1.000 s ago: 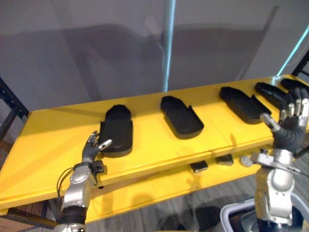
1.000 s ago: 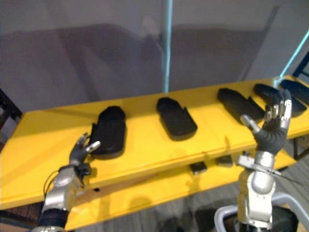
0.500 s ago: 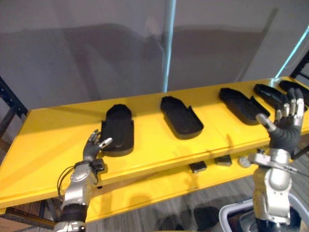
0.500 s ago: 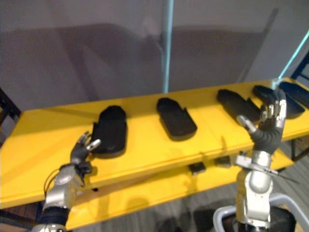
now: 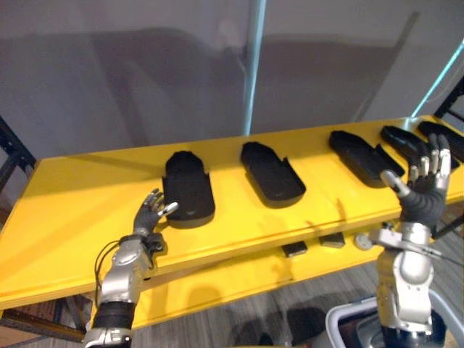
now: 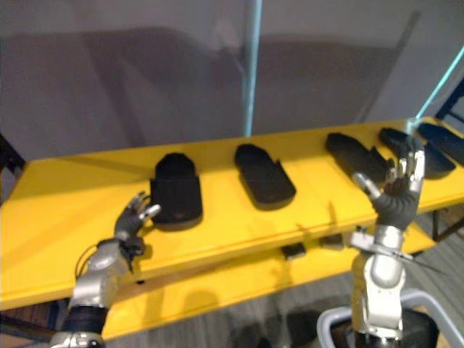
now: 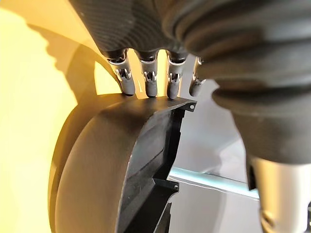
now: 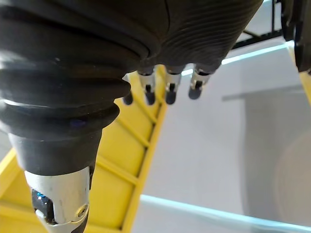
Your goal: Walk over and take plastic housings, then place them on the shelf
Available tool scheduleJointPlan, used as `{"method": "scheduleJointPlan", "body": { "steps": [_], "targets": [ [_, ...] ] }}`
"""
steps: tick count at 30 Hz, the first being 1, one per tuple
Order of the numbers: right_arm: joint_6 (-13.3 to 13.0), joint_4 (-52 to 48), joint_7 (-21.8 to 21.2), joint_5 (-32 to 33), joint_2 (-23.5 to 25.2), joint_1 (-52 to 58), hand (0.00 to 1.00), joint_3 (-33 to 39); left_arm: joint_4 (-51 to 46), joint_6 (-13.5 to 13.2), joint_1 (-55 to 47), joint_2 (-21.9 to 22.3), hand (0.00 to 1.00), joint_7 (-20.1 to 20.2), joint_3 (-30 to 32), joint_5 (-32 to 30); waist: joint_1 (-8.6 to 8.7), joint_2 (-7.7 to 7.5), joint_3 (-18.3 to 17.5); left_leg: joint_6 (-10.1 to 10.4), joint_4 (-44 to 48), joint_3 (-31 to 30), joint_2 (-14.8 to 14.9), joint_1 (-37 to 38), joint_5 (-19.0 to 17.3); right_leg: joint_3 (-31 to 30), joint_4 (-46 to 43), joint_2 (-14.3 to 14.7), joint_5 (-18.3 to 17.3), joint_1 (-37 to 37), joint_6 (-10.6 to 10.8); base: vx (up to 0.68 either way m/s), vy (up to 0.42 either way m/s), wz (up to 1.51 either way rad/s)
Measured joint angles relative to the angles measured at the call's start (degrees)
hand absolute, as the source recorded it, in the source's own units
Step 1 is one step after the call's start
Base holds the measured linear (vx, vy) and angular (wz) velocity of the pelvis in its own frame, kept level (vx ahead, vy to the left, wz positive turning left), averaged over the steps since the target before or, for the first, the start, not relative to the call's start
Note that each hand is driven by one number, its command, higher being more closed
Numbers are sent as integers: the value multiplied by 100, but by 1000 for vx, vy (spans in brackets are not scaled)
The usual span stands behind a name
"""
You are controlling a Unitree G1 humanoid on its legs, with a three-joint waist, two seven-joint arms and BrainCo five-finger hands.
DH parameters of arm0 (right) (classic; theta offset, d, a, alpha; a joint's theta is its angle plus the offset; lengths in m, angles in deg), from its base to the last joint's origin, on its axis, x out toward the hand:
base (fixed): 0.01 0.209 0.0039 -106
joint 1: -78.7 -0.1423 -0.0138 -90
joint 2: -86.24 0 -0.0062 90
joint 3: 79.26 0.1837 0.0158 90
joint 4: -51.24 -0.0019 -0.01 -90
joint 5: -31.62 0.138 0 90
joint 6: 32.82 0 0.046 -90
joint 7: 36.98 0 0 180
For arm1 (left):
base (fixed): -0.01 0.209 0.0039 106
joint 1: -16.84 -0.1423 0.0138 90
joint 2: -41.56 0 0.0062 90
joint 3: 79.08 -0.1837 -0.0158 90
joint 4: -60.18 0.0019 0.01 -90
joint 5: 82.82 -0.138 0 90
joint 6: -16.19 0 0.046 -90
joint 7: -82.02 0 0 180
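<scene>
Several black plastic housings lie in a row on the yellow shelf (image 5: 80, 217). The leftmost housing (image 5: 188, 192) sits just past my left hand (image 5: 148, 217), which is open; in the left wrist view its straight fingers (image 7: 148, 82) touch the rim of that housing (image 7: 107, 170). Further right lie a middle housing (image 5: 272, 174), a third housing (image 5: 362, 156) and two more at the far right end (image 5: 406, 141). My right hand (image 5: 424, 185) is raised in front of the shelf's right end, open, fingers (image 8: 167, 90) spread and holding nothing.
A lower yellow shelf (image 5: 239, 279) carries small dark parts (image 5: 297, 249) under the front edge. A light blue post (image 5: 254, 65) stands behind the shelf against a grey wall. A black frame upright (image 5: 14, 148) is at the left end.
The leftmost housing has slid right and turned straighter on the shelf, with my left hand following it to the right. My right hand has shifted only slightly.
</scene>
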State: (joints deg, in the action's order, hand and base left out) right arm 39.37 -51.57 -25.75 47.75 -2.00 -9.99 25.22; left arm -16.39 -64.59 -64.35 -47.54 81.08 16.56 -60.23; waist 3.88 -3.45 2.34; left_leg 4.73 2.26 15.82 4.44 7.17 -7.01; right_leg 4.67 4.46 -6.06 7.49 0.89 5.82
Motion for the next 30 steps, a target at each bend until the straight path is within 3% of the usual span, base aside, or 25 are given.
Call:
{"method": "scheduleJointPlan", "body": {
  "steps": [10, 14, 18, 20, 22, 23, 25, 26, 29, 30],
  "targets": [
    [15, -137, 12, -8, 198, 111, 0, 12, -1188, 138, -785, 477, 0, -580, 118, -208, -19, 13, 121, -3, -10, -128, -3, -6, 2, 176, -1, -20, -22, 47, 7, 12, 1, 6],
    [14, -342, 4, -8, 314, 212, 0, 30, -1608, 42, -1029, 594, 0, -1287, 728, -692, -26, 29, 140, -3, -33, -177, -4, -6, 2, 302, -1, -32, -31, 94, 9, 1, 0, 6],
    [15, -459, -1, -6, 388, 316, 0, 206, -2304, -542, -1136, 609, 0, -2447, 1517, -1249, -82, 38, 146, -11, -62, -271, -25, -16, 6, 378, -2, -59, -57, 128, 22, 3, 4, 10],
    [15, -471, -3, -3, 388, 322, 0, 293, -2581, -808, -1152, 617, 0, -2785, 1746, -1383, -123, 43, 149, -13, -69, -289, -29, -17, 8, 406, -2, -65, -64, 136, 22, 11, 5, 7],
    [15, -518, -16, -3, 389, 335, 0, 354, -3125, -1258, -1300, 654, 0, -3196, 2136, -1509, -149, 63, 161, -15, -82, -303, -38, -16, 9, 442, -2, -74, -65, 137, 21, 21, 10, 4],
    [15, -536, -24, -3, 390, 347, 0, 373, -3255, -1392, -1357, 663, 0, -3296, 2211, -1581, -151, 70, 165, -15, -83, -306, -41, -16, 10, 453, -2, -76, -65, 138, 21, 27, 15, 5],
    [15, -614, -54, -1, 405, 392, 0, 446, -3730, -1950, -1521, 680, 0, -3479, 2494, -1669, -172, 93, 180, -20, -89, -330, -52, -16, 13, 485, -2, -87, -65, 144, 21, 21, 16, 5],
    [14, -646, -83, 1, 416, 394, 0, 458, -3837, -2091, -1557, 689, 0, -3494, 2540, -1667, -173, 99, 183, -20, -90, -338, -56, -16, 13, 494, -2, -90, -65, 147, 20, 11, 11, 7],
    [15, -699, -144, -1, 534, 396, 0, 469, -4372, -2837, -1590, 836, 0, -3472, 2578, -1722, -178, 115, 183, -33, -110, -432, -69, -7, 20, 624, -1, -110, -81, 221, 13, 0, 2, 14],
    [15, -700, -147, -1, 550, 396, 0, 468, -4431, -2937, -1593, 878, 0, -3474, 2584, -1783, -179, 115, 182, -33, -113, -429, -71, -6, 20, 624, -1, -110, -84, 221, 12, -7, -1, 8]
  ]
}}
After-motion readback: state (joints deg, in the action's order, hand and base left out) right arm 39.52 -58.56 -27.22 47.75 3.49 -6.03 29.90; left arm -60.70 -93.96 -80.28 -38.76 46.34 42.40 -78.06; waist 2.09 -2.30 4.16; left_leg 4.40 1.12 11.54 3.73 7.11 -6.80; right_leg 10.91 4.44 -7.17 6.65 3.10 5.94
